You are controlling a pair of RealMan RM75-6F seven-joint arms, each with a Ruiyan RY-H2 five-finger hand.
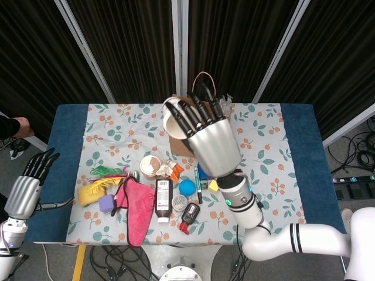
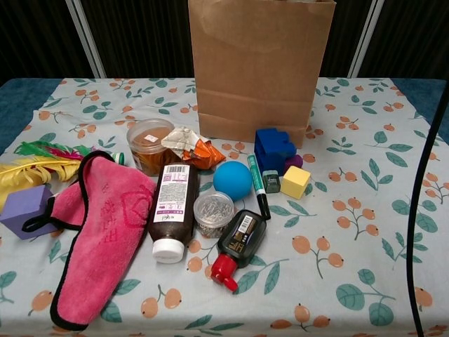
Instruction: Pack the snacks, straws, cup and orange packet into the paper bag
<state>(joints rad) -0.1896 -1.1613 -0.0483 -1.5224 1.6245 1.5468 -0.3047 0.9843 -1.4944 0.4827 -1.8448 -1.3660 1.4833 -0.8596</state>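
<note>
In the head view my right hand (image 1: 208, 140) is raised over the brown paper bag (image 2: 259, 70) and holds the white paper cup (image 1: 170, 123) at the bag's left top edge. The hand hides most of the bag; its handle (image 1: 202, 76) and the clear straws (image 1: 227, 100) show behind the fingers. A round snack tub (image 2: 149, 144) and the crumpled orange packet (image 2: 193, 151) lie on the cloth in front of the bag. My left hand (image 1: 26, 187) hangs off the table's left side, fingers apart, holding nothing. Neither hand appears in the chest view.
In front of the bag lie a pink cloth (image 2: 98, 232), a brown bottle (image 2: 172, 210), a blue ball (image 2: 233, 181), a jar of clips (image 2: 213, 210), a small black bottle (image 2: 238, 242), a marker (image 2: 257, 186), blue (image 2: 273, 149) and yellow (image 2: 295, 181) blocks, a purple block (image 2: 24, 207) and feathers (image 2: 35, 165).
</note>
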